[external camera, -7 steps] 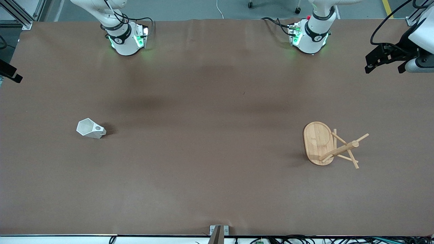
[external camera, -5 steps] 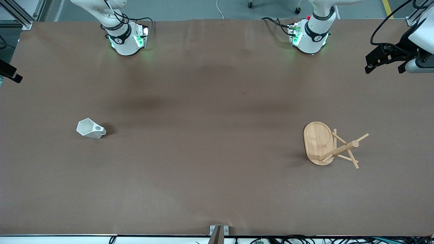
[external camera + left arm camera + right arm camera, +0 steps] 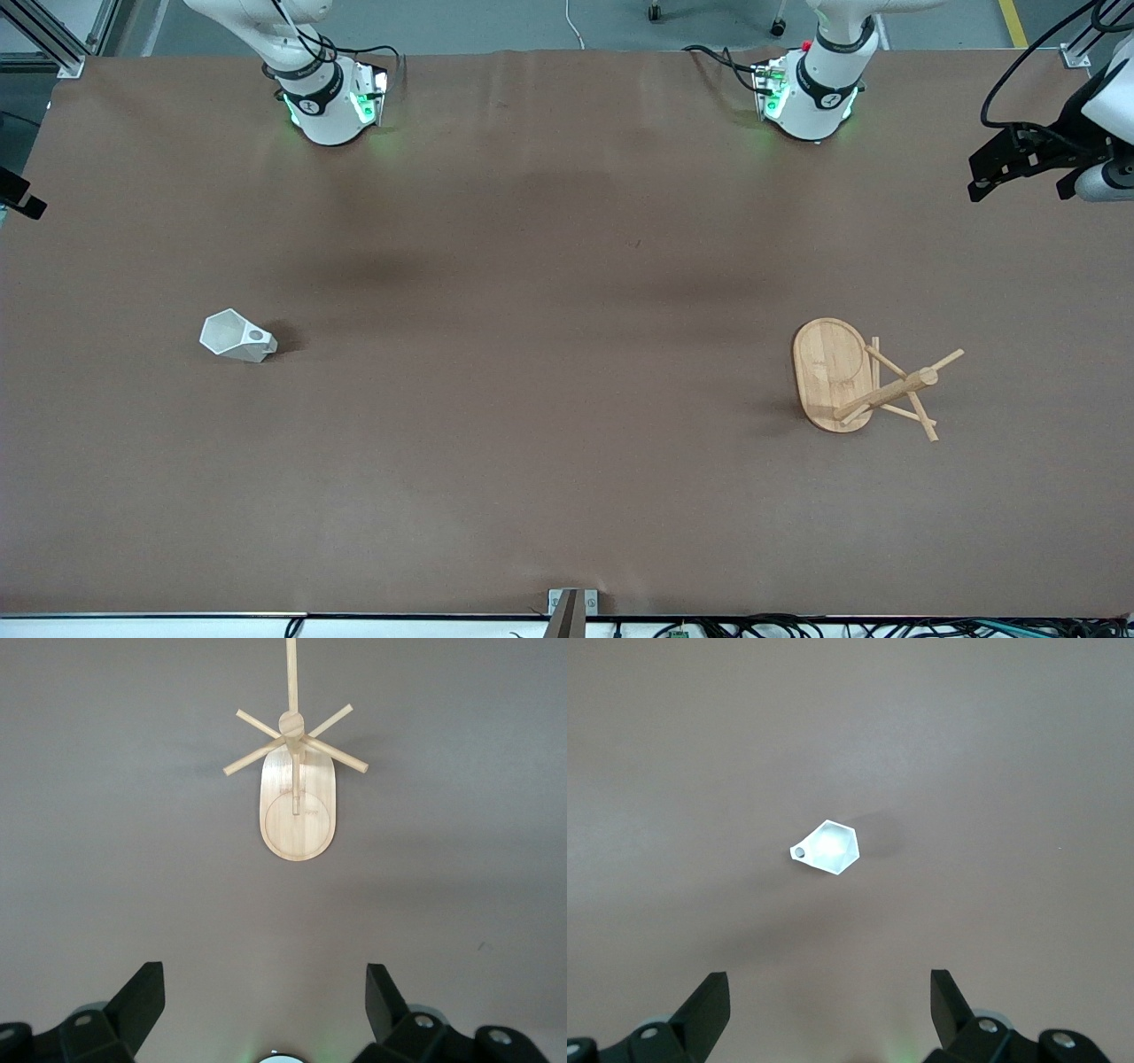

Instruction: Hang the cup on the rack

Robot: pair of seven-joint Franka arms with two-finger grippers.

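The white faceted cup (image 3: 236, 336) rests on the brown table toward the right arm's end, its holed handle pointing toward the table's middle. It also shows in the right wrist view (image 3: 828, 848). The bamboo rack (image 3: 861, 379) stands toward the left arm's end on its oval base, and also shows in the left wrist view (image 3: 297, 784). My left gripper (image 3: 264, 992) is open and empty, high over the table edge (image 3: 1019, 167). My right gripper (image 3: 829, 992) is open and empty, high above the cup's end; only a black tip (image 3: 19, 200) shows in the front view.
The two arm bases (image 3: 326, 102) (image 3: 811, 93) stand along the table's edge farthest from the front camera. A small metal bracket (image 3: 572, 607) sits at the nearest edge. Brown table surface lies between cup and rack.
Both grippers have drifted a little outward toward the table's ends in the front view. The cup and rack have not moved.
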